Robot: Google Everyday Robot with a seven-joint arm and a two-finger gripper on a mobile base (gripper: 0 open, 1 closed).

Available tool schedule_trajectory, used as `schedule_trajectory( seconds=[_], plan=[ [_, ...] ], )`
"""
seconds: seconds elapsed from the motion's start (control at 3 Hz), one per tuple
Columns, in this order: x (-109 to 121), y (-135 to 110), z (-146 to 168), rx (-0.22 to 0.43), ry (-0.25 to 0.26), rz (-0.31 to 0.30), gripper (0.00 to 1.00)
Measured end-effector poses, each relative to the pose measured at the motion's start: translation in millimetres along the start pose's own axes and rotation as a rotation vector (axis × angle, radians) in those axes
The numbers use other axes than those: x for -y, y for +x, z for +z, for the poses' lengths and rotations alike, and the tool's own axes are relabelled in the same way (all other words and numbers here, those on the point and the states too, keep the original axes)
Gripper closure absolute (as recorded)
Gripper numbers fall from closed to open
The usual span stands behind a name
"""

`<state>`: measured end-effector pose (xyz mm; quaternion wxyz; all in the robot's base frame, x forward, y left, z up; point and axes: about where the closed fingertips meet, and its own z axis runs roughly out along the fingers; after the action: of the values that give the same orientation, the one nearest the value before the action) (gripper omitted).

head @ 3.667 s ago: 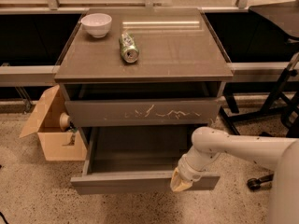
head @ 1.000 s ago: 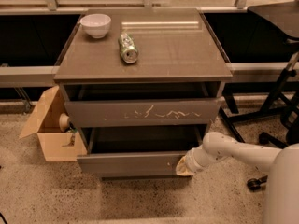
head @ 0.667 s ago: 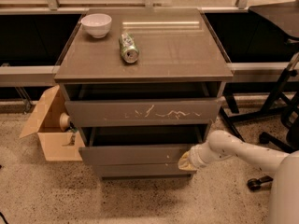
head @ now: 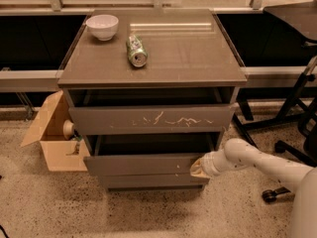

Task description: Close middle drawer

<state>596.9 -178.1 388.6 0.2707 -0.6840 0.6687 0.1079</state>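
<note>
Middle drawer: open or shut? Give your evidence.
Slightly open. The middle drawer front juts ahead of the bottom drawer front, dark interior showing above it. The gripper sits at its right end.

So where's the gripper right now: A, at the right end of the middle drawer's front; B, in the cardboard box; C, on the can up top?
A: the gripper sits against the right end of the middle drawer front, low on the cabinet.

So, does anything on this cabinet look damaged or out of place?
The top drawer front has white scratch marks. A can lies on its side on the cabinet top. The middle drawer sticks out a little, with the gripper at its right end.
</note>
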Motion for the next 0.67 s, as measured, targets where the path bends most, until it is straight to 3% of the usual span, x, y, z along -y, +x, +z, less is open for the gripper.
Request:
schedule_trajectory(
  seconds=[0.67],
  plan=[
    [32.8,18.9,-12.0,0.057,0.104,0.041,1.0]
  ],
)
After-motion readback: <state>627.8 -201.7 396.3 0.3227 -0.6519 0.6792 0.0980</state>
